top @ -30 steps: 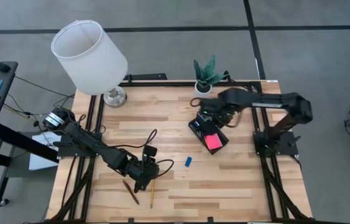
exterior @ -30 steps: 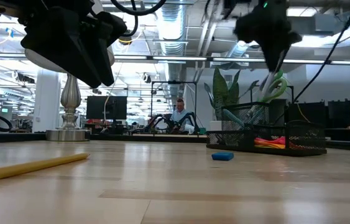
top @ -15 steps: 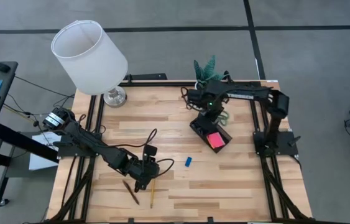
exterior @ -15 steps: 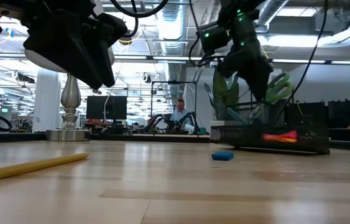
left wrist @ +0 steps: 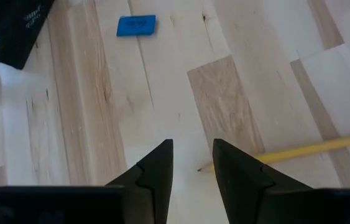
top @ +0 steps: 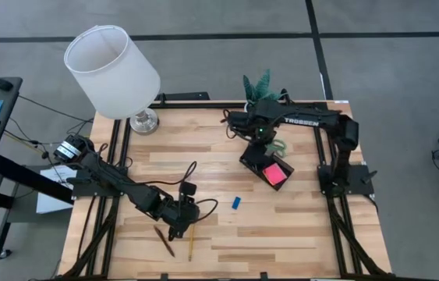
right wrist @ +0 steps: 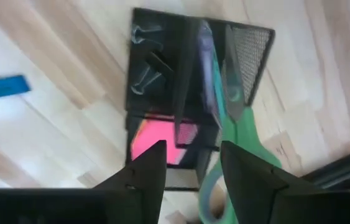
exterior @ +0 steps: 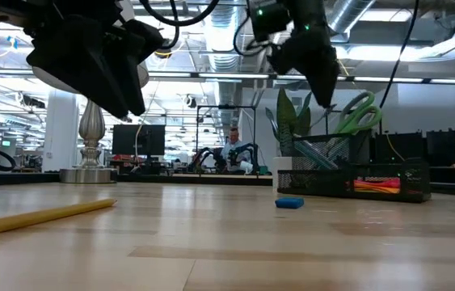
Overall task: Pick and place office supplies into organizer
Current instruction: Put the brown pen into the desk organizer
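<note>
The black organizer [top: 253,159] stands a little right of the table's middle and holds the pink sticky-note pad [top: 275,173] and small black clips [right wrist: 147,78]. The green-handled scissors [right wrist: 240,118] stand blades-down in its raised back compartment, their handles [exterior: 360,113] leaning out over the rim. My right gripper [right wrist: 193,146] hovers open just above the organizer, touching nothing. My left gripper [left wrist: 193,143] hangs open near the front left, over the tip of the yellow pencil [left wrist: 311,149]. A brown pencil [top: 164,240] lies beside it. The blue eraser [top: 235,203] lies on the table mid-way.
A white-shaded lamp [top: 114,70] stands at the far left corner, and a white pot with a green plant [top: 258,97] sits just behind the organizer. A black cable [top: 189,172] trails over the table near my left arm. Bare wood lies between eraser and front edge.
My right gripper has opened and let go of the scissors, which now lean in the organizer's back compartment. It has rolled and moved toward the table's left and far edge above the organizer. The organizer has shifted slightly toward the right edge.
</note>
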Controlling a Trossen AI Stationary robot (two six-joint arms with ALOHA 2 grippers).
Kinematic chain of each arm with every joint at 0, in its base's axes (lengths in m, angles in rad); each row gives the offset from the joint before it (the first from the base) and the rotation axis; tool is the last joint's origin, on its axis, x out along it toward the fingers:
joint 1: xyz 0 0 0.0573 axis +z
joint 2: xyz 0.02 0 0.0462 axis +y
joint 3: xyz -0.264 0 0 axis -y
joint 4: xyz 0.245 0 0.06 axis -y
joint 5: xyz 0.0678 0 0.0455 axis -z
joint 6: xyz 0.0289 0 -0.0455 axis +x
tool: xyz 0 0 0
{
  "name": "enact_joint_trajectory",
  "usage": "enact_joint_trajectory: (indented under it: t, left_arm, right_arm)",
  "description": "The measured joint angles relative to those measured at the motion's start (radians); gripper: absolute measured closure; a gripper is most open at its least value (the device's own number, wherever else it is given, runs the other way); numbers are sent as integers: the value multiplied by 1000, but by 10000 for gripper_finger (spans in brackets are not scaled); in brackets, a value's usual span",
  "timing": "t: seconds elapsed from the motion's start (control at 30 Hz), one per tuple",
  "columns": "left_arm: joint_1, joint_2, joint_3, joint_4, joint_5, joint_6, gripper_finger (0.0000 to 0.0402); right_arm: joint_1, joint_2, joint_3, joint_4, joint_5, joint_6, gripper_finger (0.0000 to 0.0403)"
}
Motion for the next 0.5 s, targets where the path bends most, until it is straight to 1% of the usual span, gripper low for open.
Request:
enact_joint_trajectory:
  t: [0.1,0.2,0.27,0.33,0.37,0.4,0.43,0.5]
  left_arm:
    - [0,0,0,-13,0,-16,295]
    - [0,0,0,-45,10,-37,295]
    - [0,0,0,-100,25,-85,295]
    - [-4,-2,0,-204,44,-164,295]
    - [-9,-4,0,-256,48,-212,295]
    - [-18,-4,0,-301,46,-260,295]
    - [-30,-4,0,-343,43,-303,295]
    - [-68,-4,0,-406,29,-380,295]
  right_arm:
    - [28,-15,48,-7,-2,29,256]
    - [64,-41,85,-3,-5,127,261]
    - [101,-77,111,-4,-10,162,265]
    - [148,-135,118,-1,3,196,269]
    - [178,-164,118,5,26,221,271]
    - [216,-192,118,22,74,255,272]
    - [257,-219,119,33,149,296,273]
    - [358,-265,118,45,335,383,275]
